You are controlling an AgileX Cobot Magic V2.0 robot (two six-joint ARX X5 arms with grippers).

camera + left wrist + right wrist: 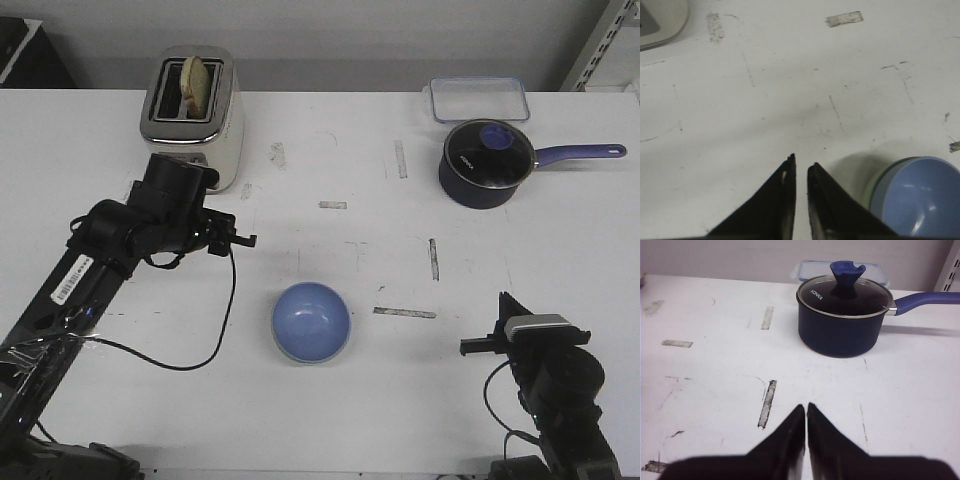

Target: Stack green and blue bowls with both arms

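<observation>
The light blue bowl sits nested inside the pale green bowl, whose rim shows as a thin edge under it, at the table's front centre. The blue bowl also shows in the left wrist view. My left gripper hangs above bare table to the left of and behind the bowls, empty, with only a narrow slit between its jaws. My right gripper is shut and empty, low at the front right, pointing toward the saucepan.
A cream toaster with bread stands at the back left, close behind my left arm. A dark navy saucepan with a purple handle and a clear lidded box stand at the back right. A black cable hangs in a loop from my left gripper back to its arm.
</observation>
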